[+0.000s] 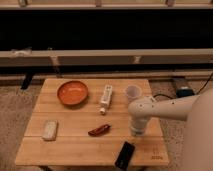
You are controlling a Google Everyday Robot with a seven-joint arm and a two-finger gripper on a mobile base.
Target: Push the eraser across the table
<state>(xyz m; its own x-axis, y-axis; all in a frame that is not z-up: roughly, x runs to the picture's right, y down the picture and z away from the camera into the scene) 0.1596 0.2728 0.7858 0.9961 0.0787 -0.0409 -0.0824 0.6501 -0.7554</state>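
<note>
The eraser (126, 155) is a flat black slab lying at the front edge of the light-wood table (75, 145), right of centre, one end at or slightly over the edge. My gripper (136, 132) points down at the tabletop just behind the eraser and a little to its right. It is shut and holds nothing. The white arm reaches in from the right.
On the table are an orange bowl (72, 92) at the back left, a long white stick (105, 98), a translucent cup (132, 92), a red pepper (99, 130) in the middle and a whitish block (49, 130) at the left. Carpet surrounds the table.
</note>
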